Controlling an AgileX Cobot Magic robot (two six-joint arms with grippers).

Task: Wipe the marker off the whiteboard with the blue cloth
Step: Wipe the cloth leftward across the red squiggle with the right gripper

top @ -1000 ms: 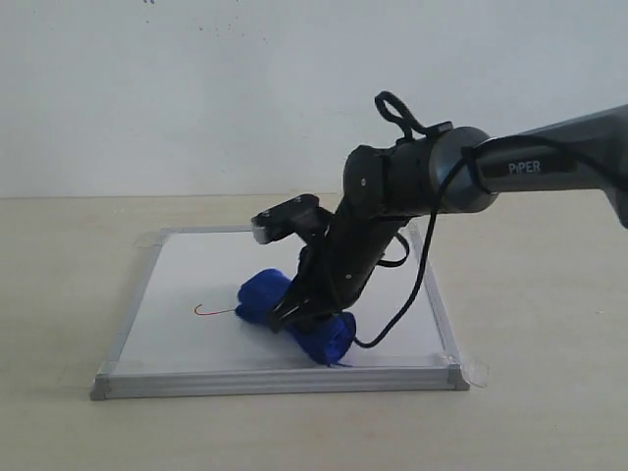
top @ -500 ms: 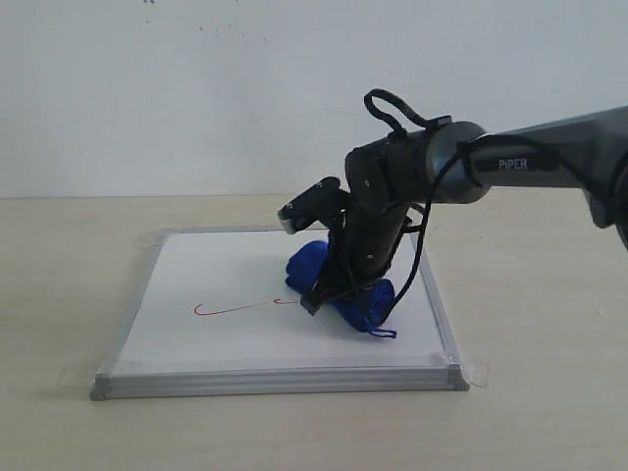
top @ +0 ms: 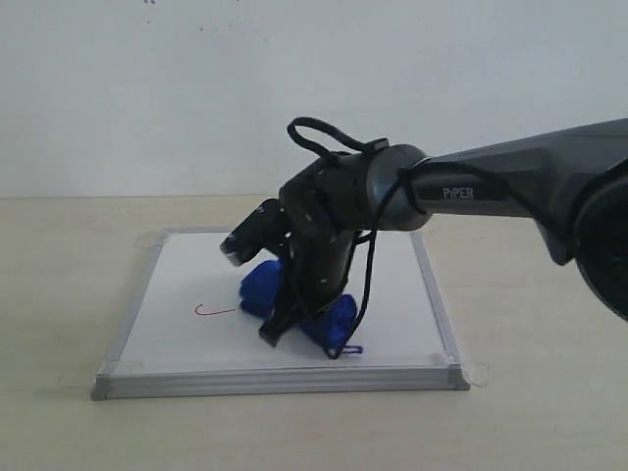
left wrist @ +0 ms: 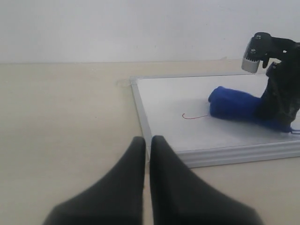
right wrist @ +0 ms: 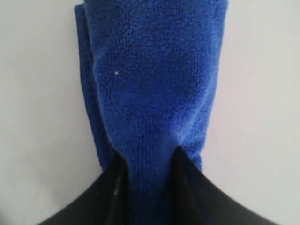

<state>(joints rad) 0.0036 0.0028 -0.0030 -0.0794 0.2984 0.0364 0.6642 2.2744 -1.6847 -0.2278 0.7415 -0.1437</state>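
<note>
The right tool (right wrist: 147, 157) clamps the cloth (top: 258, 285) mid-roll to press it on the board (top: 177, 280) beside the marker (top: 211, 312); the left tool (left wrist: 147, 140), jaws together, sits clear over the table (left wrist: 61, 117)

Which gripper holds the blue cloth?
The right gripper: it is shut on the cloth, on the whiteboard. The left gripper is shut, empty, off the board.

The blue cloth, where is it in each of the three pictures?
Exterior view: the rolled blue fabric cloth sits on the flat white silver-framed whiteboard, right of the thin red marker line.
Left wrist view: on the board, beside the red line.
Right wrist view: fills the middle, pinched by the right end effector.
Shared landmark: the whiteboard, under the cloth everywhere.
</note>
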